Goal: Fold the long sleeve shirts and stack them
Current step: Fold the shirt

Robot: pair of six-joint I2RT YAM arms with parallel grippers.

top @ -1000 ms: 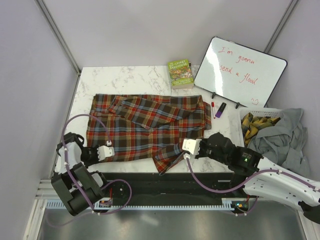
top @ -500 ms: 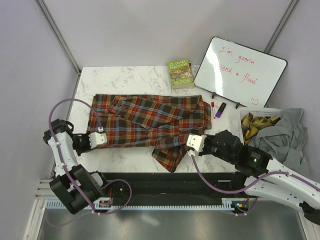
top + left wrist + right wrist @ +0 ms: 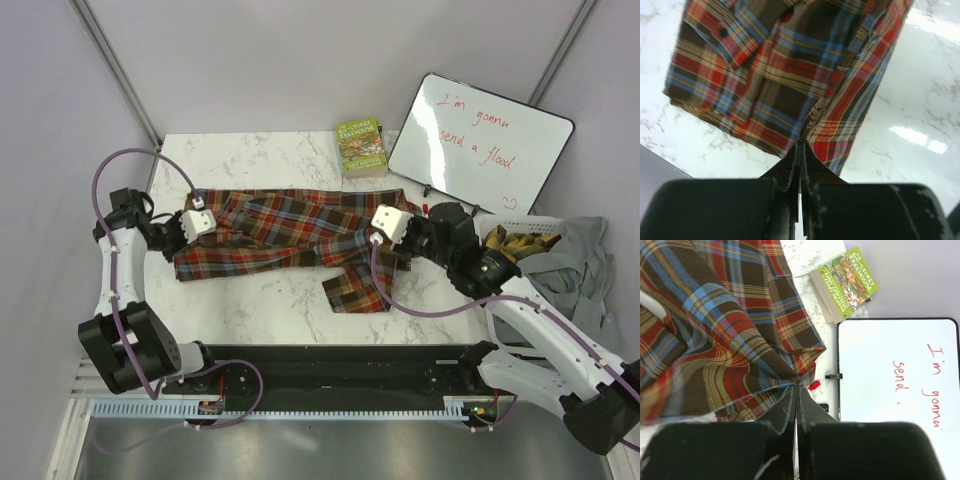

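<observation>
The plaid flannel long sleeve shirt, in red-orange, brown and blue checks, lies across the middle of the marble table, its near half lifted and folded back. My left gripper is shut on the shirt's left edge. My right gripper is shut on the shirt's right edge. A sleeve end trails toward the front. More cloth, one yellow plaid and one grey, lies in the basket at the right.
A green book lies at the back. A whiteboard with red writing leans at the back right; it also shows in the right wrist view. Markers lie beside it. A white basket stands at the right edge.
Both grippers have carried the shirt's near edge up and away from the front, folding it over the far half. The left arm moved straight back, the right arm too.
</observation>
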